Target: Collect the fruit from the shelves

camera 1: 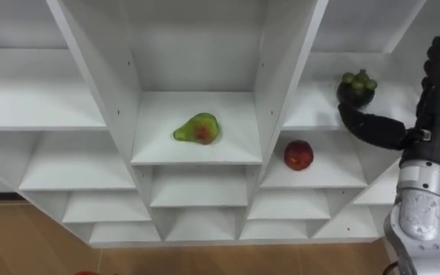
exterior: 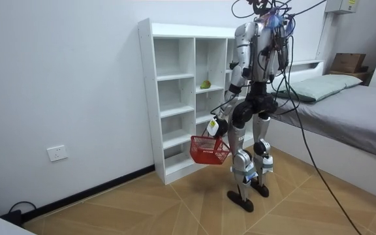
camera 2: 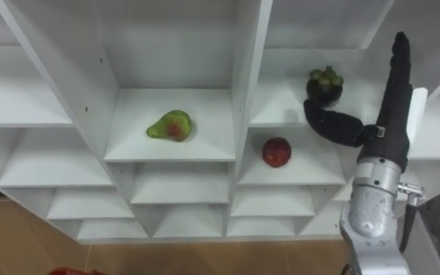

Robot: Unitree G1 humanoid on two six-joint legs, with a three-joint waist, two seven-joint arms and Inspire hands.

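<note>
The white closet [camera 1: 197, 156] holds three fruits. A green pear with a red blush [camera 1: 197, 129] lies in the middle compartment. A red apple [camera 1: 299, 154] sits one column to the right, on a lower shelf. Above it rests a dark mangosteen with a green top [camera 1: 357, 88]. My right hand [camera 1: 434, 126] is raised before the right column, open, fingers straight up, thumb stretched out with its tip at the mangosteen's lower edge. In the room view my left hand [exterior: 215, 126] hangs low, curled round the handle of a red basket [exterior: 209, 149].
I stand upright close to the closet [exterior: 175, 98], facing its shelves. A bed [exterior: 344, 104] lies on the room view's right behind me. A sliver of the red basket [camera 2: 67, 270] shows at the bottom edge over the wooden floor.
</note>
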